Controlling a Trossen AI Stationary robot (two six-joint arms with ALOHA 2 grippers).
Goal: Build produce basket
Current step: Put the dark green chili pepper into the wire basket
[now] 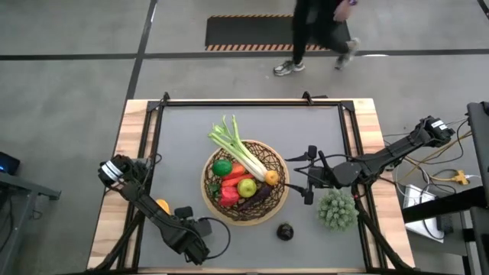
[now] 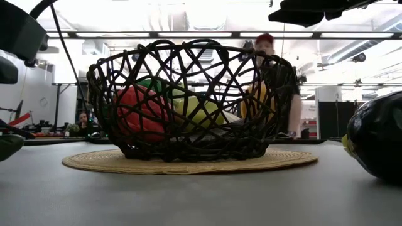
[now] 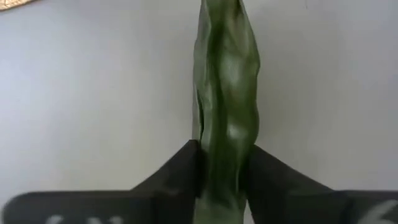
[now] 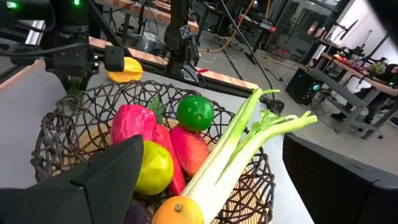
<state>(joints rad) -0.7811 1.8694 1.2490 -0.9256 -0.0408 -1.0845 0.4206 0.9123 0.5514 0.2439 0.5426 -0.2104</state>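
Left wrist view: left pincer apparently grips green chili.

In the wrist view the green chili runs off the picture at both ends. From above, the left pincer hides that chili completely. At counter level, the dark eggplant right of the basket is cut by the edge, and the person behind the basket is blurred through its wicker.

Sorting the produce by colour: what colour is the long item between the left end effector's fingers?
Dark green; the chili shows best in the left wrist view.
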